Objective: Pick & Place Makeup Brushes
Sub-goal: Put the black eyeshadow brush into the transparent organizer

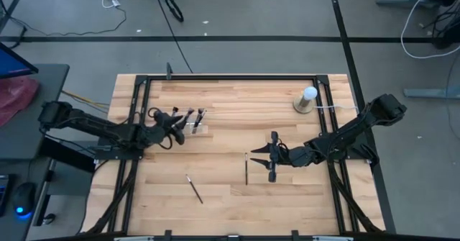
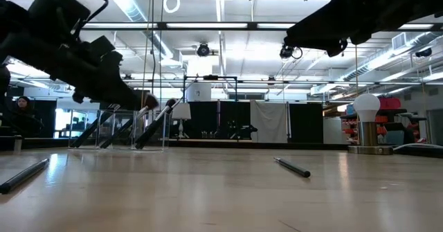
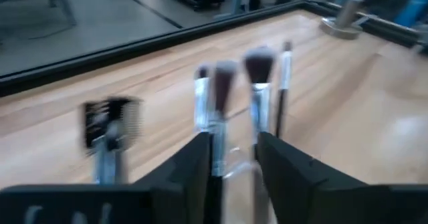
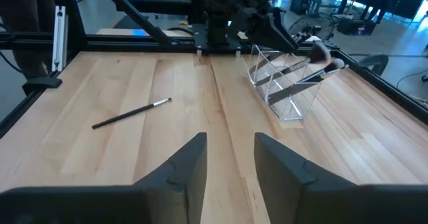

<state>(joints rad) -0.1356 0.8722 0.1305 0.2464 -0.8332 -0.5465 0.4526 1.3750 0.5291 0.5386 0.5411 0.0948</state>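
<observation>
Several makeup brushes (image 1: 194,119) lean in a clear holder (image 4: 287,90) at the table's far left, bristles up. They also show in the left wrist view (image 3: 259,70). My left gripper (image 1: 178,128) is open right at the holder, fingers (image 3: 194,170) on either side of its near wall. Whether they touch a brush I cannot tell. One loose brush (image 1: 246,169) lies flat just left of my open, empty right gripper (image 1: 260,157). Another loose brush (image 1: 194,188) lies nearer the front and shows in the right wrist view (image 4: 130,114).
A white ball on a round base (image 1: 307,99) stands at the far right, with a cord running right. A black frame (image 1: 230,76) borders the wooden table. Bare wood lies between the two arms and along the front.
</observation>
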